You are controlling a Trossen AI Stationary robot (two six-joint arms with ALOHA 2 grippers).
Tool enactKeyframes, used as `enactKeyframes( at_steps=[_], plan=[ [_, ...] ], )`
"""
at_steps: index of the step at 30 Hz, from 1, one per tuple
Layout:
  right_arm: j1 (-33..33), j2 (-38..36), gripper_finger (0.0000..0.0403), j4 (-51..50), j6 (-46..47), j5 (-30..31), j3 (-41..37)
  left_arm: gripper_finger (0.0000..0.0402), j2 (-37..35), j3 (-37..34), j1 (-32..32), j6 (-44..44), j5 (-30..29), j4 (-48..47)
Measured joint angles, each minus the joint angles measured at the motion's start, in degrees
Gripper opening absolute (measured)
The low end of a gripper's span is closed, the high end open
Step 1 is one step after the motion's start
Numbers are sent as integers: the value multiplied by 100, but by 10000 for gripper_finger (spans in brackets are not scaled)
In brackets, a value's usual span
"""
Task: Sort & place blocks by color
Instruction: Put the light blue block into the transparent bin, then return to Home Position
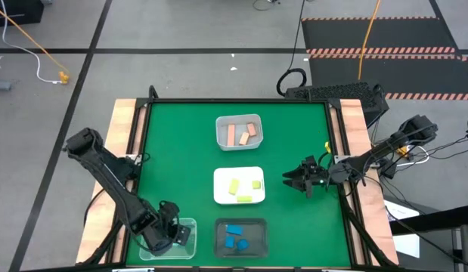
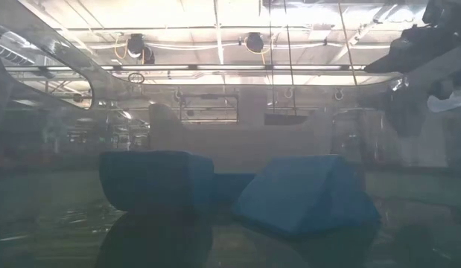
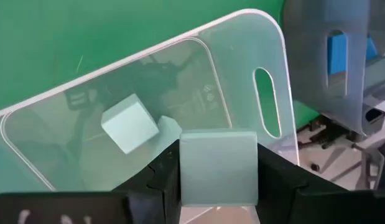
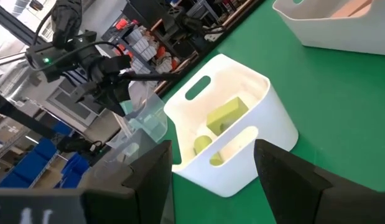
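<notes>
The bench [image 1: 173, 143] is green with pale wood side edges. Salmon pink blocks [image 1: 242, 134] fill a translucent tray [image 1: 221, 128], yellow-green blocks [image 1: 244, 187] a white tray [image 1: 221, 181], blue blocks [image 1: 235, 238] a dark tray [image 1: 258, 224], pale mint blocks [image 3: 130, 123] a clear tray [image 3: 242, 37].

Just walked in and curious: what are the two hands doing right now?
Left hand shut on mint block, over the clear tray. Right hand open, empty, beside the white tray. Nothing in the way.
</notes>
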Motion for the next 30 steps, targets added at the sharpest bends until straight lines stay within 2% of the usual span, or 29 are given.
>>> enactKeyframes(
  at_steps=[6, 12, 19, 25, 30],
  plan=[
    [0, 0, 219, 0, 2, -7, -4, 156, 33, 0, 4, 20, -32, -31],
    [0, 0, 219, 0, 2, -9, -9, 199, 33, 0, 4, 80, -288, -32],
    [0, 0, 219, 1, 2, -8, -9, 238, 33, 0, 74, -109, -302, 38],
    [0, 0, 219, 2, 1, -9, -9, 246, -64, 0, 85, 520, -339, 462],
    [0, 0, 219, 2, 2, -9, -9, 240, -529, 0, 72, 1110, -1273, 452]
  ],
)
